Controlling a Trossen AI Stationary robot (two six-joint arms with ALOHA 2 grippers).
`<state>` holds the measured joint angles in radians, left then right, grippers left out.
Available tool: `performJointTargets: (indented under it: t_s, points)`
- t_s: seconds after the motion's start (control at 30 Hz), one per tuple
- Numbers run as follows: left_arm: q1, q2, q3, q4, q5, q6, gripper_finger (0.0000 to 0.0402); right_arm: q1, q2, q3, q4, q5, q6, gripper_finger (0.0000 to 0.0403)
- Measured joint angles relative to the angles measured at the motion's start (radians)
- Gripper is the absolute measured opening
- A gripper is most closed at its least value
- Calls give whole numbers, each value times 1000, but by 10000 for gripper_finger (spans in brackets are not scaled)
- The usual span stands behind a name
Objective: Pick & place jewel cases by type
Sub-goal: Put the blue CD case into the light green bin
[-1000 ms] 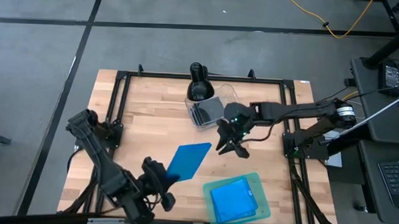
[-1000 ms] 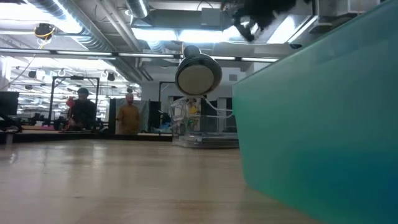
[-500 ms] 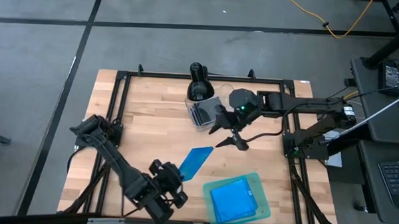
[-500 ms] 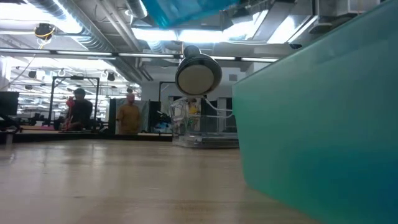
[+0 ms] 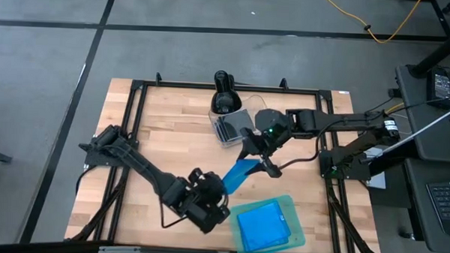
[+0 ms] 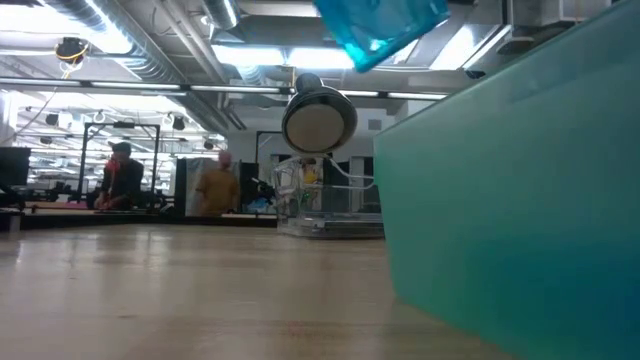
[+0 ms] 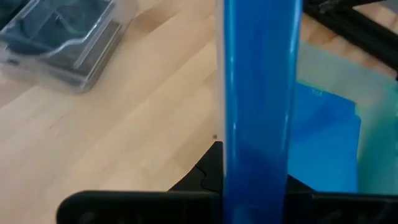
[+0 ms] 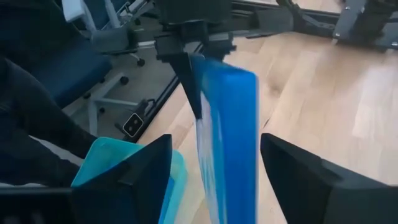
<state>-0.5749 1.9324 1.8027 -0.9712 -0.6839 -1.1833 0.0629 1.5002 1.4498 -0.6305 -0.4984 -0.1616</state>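
High view: the left gripper [image 5: 221,192] is clamped on the near end of a bright blue flat rectangular plastic jewel case [image 5: 239,174], carried in the air above the light wooden table [image 5: 157,147], a little toward 4 o'clock of the table's centre.
High view, partner: the right gripper [image 5: 258,155] sits at the case's 1 o'clock end, fingers spread wide either side of it; not gripping yet, by my read.
High view, goals: the translucent teal plastic tray [image 5: 291,202] lies at 5 o'clock with a blue jewel case [image 5: 263,225] flat inside; the clear plastic tub [image 5: 232,127] at 12 o'clock holds dark disc cases.
Low view: the carried case hangs at the top, well above the board; the teal tray wall fills the foreground.
Left wrist view: the case stands edge-on, pinched between the left fingers; tray and its blue case lie just beyond.
Right wrist view: the case's free end sits between the two parted dark fingers [image 8: 297,169], touching neither.
Doing it well: looks like a handover. The right should centre and close squarely before the left lets go, then keep the case level over the tray.
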Motion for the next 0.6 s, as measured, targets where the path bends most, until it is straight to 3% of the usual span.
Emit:
performJointTargets:
  t_s: [0.2, 0.47, 0.6]
  points:
    - [27, 0, 0, 46, -2, 71, 12, -1, 0, 0, -2, 0, 29, 191]
    - [25, -1, 0, 46, 2, 71, 25, -1, 0, 0, -34, -2, 21, 52]
    - [15, -2, 1, 21, 6, 37, 28, 0, 0, 0, -32, -2, 21, 41]
